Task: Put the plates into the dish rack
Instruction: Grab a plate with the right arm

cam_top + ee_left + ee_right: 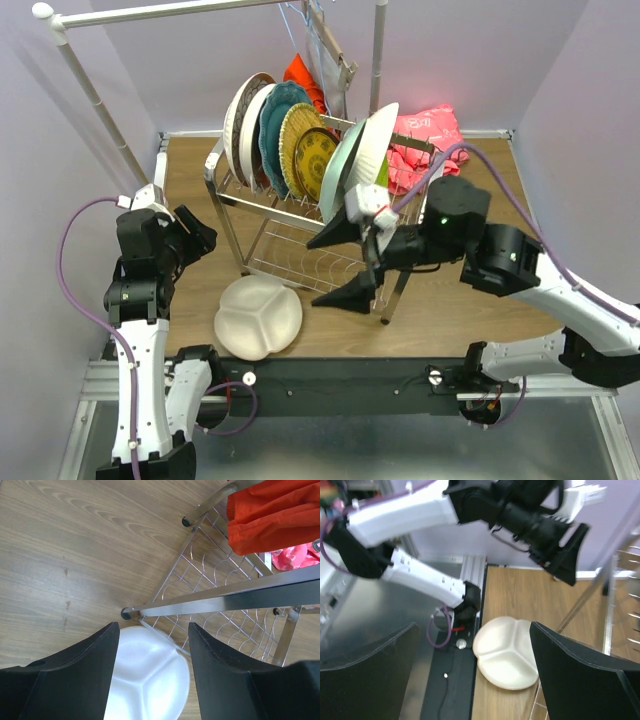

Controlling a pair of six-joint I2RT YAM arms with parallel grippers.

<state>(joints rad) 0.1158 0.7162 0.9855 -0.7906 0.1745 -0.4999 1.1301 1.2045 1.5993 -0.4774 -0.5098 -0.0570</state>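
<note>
Left wrist: fingers partly hide divided plate (rack cropped).

I counted eight plates standing in one rack beside my right gripper, one divided plate lying ahead of it, and two cloths, orange and pink, beyond.

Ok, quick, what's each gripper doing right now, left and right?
Left gripper: open, holding nothing.
Right gripper: open wide, holding nothing.
</note>
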